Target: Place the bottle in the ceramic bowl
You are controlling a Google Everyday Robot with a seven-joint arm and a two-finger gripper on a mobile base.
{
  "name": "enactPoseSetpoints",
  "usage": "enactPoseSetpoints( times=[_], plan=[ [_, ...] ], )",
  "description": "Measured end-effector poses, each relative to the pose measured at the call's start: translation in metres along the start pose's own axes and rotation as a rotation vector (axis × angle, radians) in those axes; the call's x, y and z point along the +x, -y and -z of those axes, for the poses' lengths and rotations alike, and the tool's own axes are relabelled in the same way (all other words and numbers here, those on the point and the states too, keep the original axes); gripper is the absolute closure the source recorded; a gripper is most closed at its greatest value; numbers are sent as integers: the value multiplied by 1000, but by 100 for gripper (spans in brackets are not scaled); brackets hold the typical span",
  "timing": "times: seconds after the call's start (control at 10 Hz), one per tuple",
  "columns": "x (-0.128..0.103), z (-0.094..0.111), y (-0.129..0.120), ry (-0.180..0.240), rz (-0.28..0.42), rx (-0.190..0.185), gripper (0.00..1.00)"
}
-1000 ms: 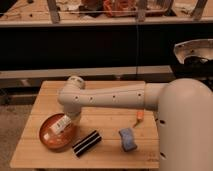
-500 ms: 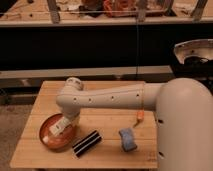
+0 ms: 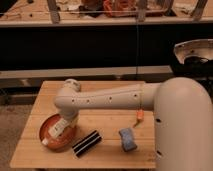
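Camera view: gripper (image 3: pixel 64 125) over ceramic bowl (image 3: pixel 50 127) — fingers closed on bottle (image 3: pixel 56 131).

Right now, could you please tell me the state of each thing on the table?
bottle: lying tilted inside the bowl.
ceramic bowl: upright on the table, holding the bottle.
pincer: over the bowl, shut.
black bar: flat on the table.
blue sponge: on the table.
orange item: by the arm.

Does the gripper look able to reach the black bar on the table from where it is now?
Probably yes. The gripper, shut, is over the bowl with the bottle; the black bar lies just beside, uncovered.
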State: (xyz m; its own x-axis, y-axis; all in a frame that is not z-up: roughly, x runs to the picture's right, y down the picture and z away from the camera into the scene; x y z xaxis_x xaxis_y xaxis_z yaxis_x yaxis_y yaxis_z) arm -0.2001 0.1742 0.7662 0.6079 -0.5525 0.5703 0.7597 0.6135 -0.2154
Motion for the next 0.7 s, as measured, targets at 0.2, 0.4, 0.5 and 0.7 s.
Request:
enactPoseSetpoints(
  times=[0.2,0.4,0.5,0.7],
  plan=[
    [-6,-2,2,5,21,1,100],
    [-9,-4,4,5,39,1,100],
    [-10,-6,5,4,46,2,100],
    [-14,-8,6,6,61,4,100]
  ],
)
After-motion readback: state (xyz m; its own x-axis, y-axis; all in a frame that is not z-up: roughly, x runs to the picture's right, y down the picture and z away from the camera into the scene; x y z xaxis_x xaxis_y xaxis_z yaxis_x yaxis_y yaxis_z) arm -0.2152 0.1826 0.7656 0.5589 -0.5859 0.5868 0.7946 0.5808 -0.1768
